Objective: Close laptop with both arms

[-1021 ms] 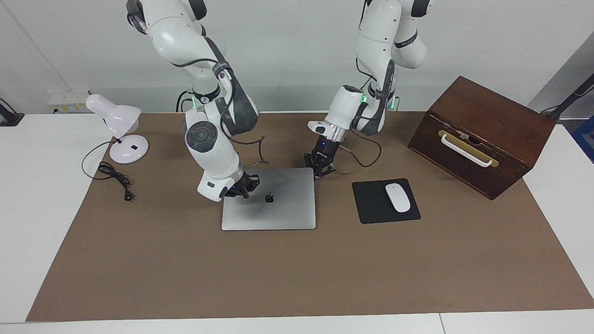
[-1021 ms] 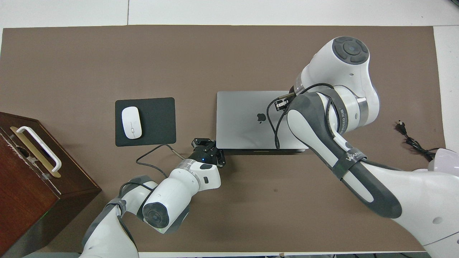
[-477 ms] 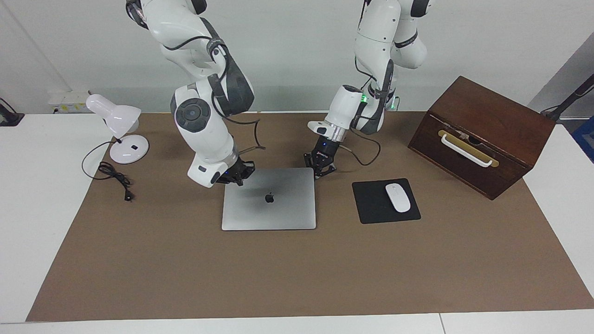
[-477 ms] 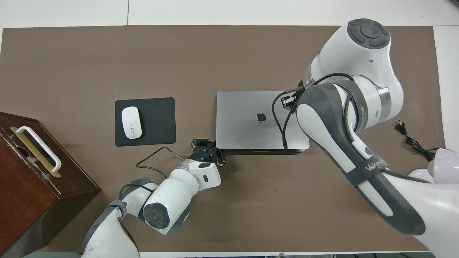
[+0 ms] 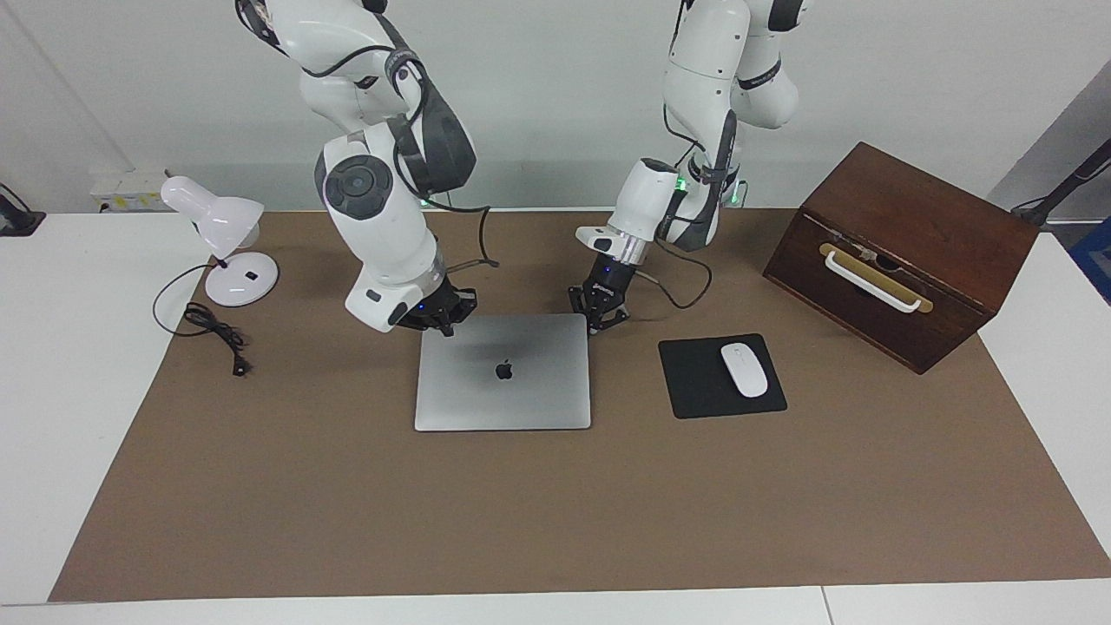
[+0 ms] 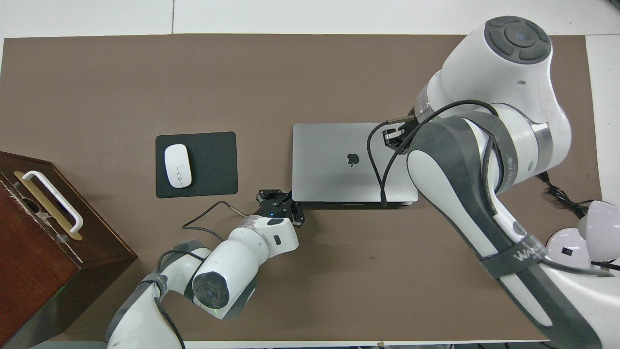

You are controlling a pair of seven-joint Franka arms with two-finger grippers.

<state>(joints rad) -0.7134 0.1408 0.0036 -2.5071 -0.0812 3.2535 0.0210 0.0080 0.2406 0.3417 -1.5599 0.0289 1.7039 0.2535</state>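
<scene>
The laptop point(image 5: 503, 373) lay flat with its lid down and its logo up at the middle of the brown mat point(image 5: 347, 503). In the facing view, the black mouse pad point(image 5: 694, 386) and white mouse point(image 5: 744, 370) sat at its three o'clock. With no gap showing at the lid's edge, the closing itself appeared done, and the step in hand looked to be clearing both arms away. That would be best done by lifting each gripper straight up before swinging it back, so that nothing dragged across the lid or nudged the machine along the mat. The loose cables at both wrists would also need to stay clear of the corners. In the facing view, the right gripper point(image 5: 438, 317) hung over the laptop's eleven o'clock corner, well above the metal and throwing a soft shadow on it. Its forearm sloped down from a sharply bent elbow and its wrist was tipped toward the lid. The left gripper point(image 5: 601, 317) pointed steeply down at the one o'clock corner, just beside the laptop's edge and low over the mat. Whether it touched the casing could not be told. Its arm folded back tightly toward its base. Whether either claw stood wide or narrow could not be told from either camera. The wooden box point(image 5: 903, 252) stood well apart at two o'clock.
</scene>
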